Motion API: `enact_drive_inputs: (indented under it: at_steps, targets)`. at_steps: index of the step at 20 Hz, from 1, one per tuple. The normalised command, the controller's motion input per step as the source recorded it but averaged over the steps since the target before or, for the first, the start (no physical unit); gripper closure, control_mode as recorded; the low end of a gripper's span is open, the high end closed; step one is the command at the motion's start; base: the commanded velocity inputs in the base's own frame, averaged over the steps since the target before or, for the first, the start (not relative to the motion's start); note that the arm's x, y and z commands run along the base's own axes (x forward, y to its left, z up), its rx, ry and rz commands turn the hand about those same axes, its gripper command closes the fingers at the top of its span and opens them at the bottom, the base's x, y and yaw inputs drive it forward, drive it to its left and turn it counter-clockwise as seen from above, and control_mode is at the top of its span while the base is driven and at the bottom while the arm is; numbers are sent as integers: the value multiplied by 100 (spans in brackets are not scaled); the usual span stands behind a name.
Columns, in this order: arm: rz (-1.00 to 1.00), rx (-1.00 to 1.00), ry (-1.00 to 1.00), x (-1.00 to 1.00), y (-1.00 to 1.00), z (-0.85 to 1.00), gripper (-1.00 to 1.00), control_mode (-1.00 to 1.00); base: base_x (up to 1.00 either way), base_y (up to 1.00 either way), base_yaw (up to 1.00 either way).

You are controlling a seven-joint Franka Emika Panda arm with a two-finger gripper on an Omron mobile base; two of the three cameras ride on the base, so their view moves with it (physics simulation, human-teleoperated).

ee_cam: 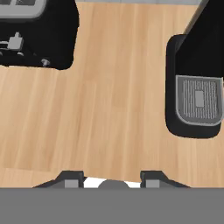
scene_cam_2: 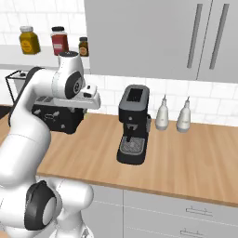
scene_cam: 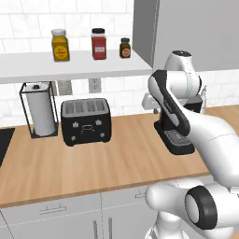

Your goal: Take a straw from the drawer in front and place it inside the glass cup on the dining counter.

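Kitchen wall side: white tile backsplash, wood worktop [scene_cam: 93, 158] across mid frame in both base views, grey cabinet fronts w/ bar handles along the bottom edge.

- Shelf [scene_cam: 70, 65], upper left of left base view: 3 jars – yellow jar [scene_cam: 60, 45], red jar [scene_cam: 98, 44], small brown jar [scene_cam: 124, 48].
- Paper towel roll [scene_cam: 41, 109] in black wire holder, left edge, standing on worktop.
- Black toaster [scene_cam: 87, 121], 4 slots, just right of the roll.
- Black coffee machine [scene_cam_2: 133, 124], centre of right base view; grey drip grate at its foot.
- 2 white bottles [scene_cam_2: 161, 114], right of machine, against the tiles.
- Upper cabinets, grey, top right of right base view.
- Gripper [ee_cam: 112, 180]: tips at bottom of hand view, spread apart, nothing between them; looks down on bare wood betw. toaster (upper left) and coffee machine base (right).
- Task items: the frames give no location for any of them.
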Motion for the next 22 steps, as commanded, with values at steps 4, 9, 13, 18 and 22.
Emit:
enact_drive_inputs:
  at_steps: [4,9,13,18,22]
  targets:
    - [0,0,0,0,0,0,-100,100,-7,0,0]
    - [0,0,0,0,0,0,-100,100,-39,28,-20]
    - [0,0,0,0,0,0,-100,100,-45,62,-36]
    - [0,0,0,0,0,0,-100,100,-28,87,-39]
    - [0,0,0,0,0,0,-100,100,-10,92,-40]
